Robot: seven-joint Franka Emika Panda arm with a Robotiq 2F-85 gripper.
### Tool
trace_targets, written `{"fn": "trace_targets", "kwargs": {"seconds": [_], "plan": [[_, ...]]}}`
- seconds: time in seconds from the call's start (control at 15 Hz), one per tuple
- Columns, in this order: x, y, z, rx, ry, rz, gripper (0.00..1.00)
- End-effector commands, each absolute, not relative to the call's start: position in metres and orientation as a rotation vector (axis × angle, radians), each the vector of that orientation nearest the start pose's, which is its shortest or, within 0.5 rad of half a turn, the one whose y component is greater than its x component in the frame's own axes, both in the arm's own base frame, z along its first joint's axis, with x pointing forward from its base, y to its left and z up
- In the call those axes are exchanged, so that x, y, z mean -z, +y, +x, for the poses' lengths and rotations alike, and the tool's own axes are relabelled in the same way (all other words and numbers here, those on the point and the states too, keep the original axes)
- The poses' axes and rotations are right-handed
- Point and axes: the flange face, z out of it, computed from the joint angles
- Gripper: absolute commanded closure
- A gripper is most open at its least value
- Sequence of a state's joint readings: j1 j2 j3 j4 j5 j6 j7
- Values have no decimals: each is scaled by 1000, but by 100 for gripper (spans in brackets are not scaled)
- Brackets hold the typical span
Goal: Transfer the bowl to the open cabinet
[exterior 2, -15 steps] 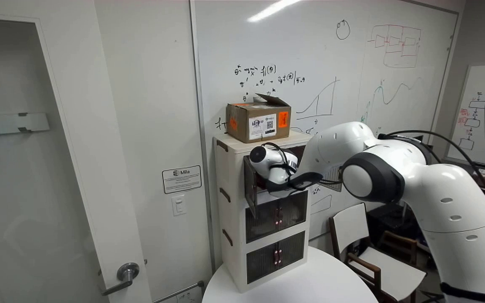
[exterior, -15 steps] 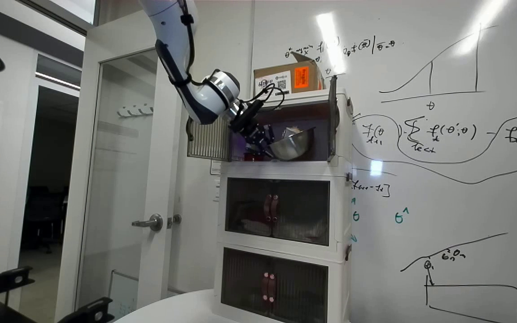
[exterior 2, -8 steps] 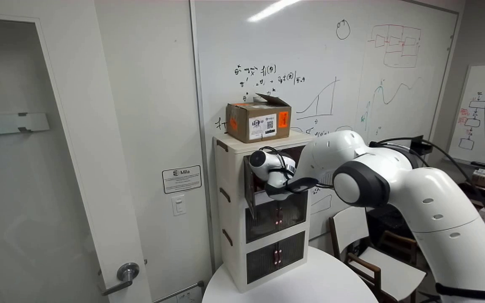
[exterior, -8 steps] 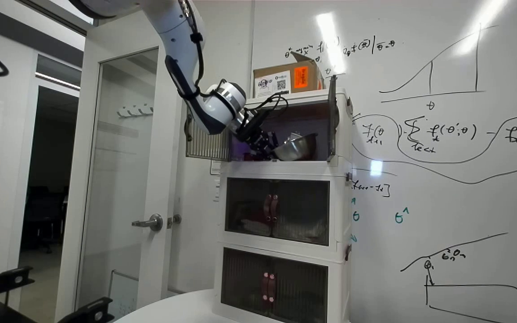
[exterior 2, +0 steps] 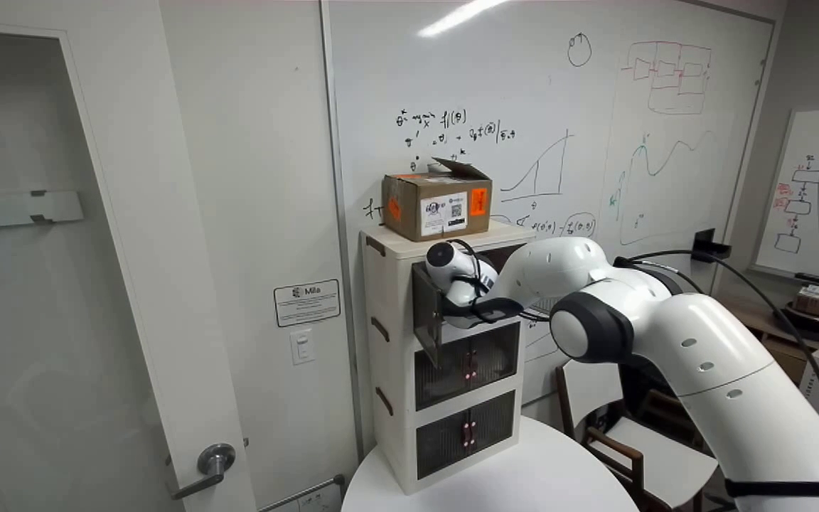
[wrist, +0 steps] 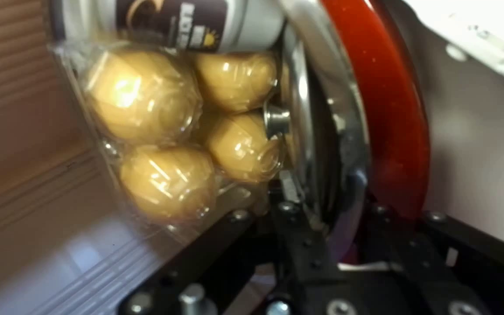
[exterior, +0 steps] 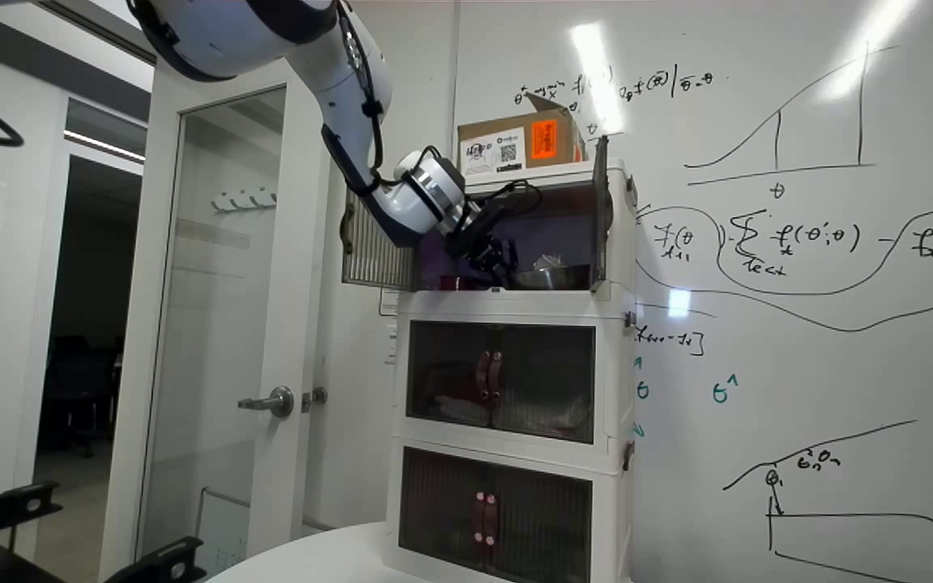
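Note:
The silvery bowl point(exterior: 554, 278) sits level, low inside the open top cabinet compartment point(exterior: 551, 225). In the wrist view its silvery rim point(wrist: 350, 109) runs down between my fingers. Wrapped yellow-brown round items point(wrist: 169, 183) and a labelled jar point(wrist: 252, 22) show on the bowl side. My gripper point(wrist: 333, 208) is open, with a finger on each side of the rim and a gap on the outer side. In an exterior view my gripper point(exterior: 507, 269) is inside the compartment at the bowl's left edge. In the opposite exterior view the arm hides the bowl and fingers.
A red round thing point(wrist: 396, 122) stands just outside the rim. It also shows low in the compartment point(exterior: 456, 282). Two opened doors, ribbed point(exterior: 379, 247) and dark-tinted point(exterior: 600, 214), flank the compartment. A cardboard box point(exterior 2: 438, 206) is on top. Lower compartments point(exterior 2: 465, 366) are closed.
My gripper and the bowl have moved right and lower in the compartment. The bowl went from tilted to level.

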State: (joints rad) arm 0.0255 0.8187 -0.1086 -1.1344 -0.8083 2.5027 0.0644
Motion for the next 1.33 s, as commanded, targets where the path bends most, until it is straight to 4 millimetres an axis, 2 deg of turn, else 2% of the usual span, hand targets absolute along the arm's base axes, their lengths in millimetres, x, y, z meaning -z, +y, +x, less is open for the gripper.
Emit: {"fn": "trace_targets", "kwargs": {"seconds": [0.0, 0.33, 0.4, 0.8, 1.27], "plan": [[-390, -42, 817, -653, 471, 2330, 42], [-396, -43, 813, -673, 441, 2358, 6], [-398, -43, 812, -677, 440, 2355, 2], [-419, -38, 797, -777, 316, 2334, 0], [-416, -39, 765, -829, 78, 2430, 0]]}}
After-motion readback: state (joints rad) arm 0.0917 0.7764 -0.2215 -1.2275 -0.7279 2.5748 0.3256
